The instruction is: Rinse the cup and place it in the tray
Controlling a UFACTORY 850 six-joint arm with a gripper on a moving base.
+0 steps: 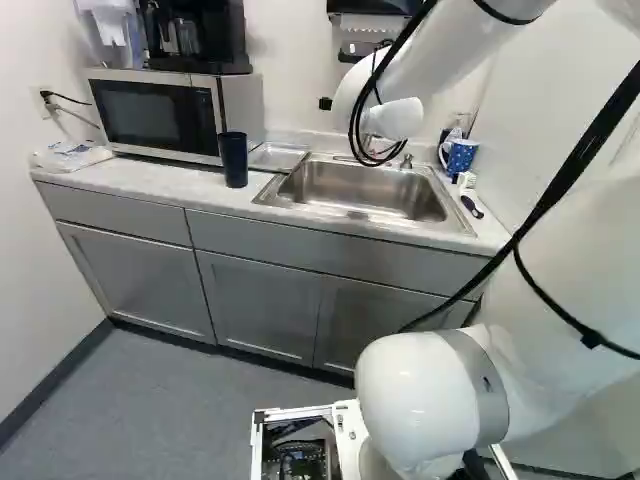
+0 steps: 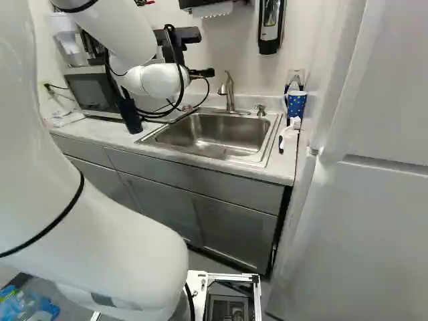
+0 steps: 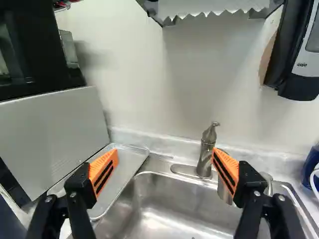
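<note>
The claw (image 2: 200,72) is raised near the sink (image 1: 362,208), its two orange-padded fingers spread wide, with nothing held between them. Seen from the sink, with 12 o'clock toward the wall, the dark blue cup (image 1: 234,160) stands upright on the counter (image 1: 130,178) at about 9 o'clock, outside the tray (image 1: 275,157). That shallow tray lies at 10 o'clock, between the microwave (image 1: 150,115) and the basin. The tap (image 3: 206,154) rises at 12 o'clock, and a spotted blue mug (image 2: 295,104) sits at 2 o'clock. From the claw (image 3: 165,155), in the wrist view, the tap is to the right and the tray to the left.
</note>
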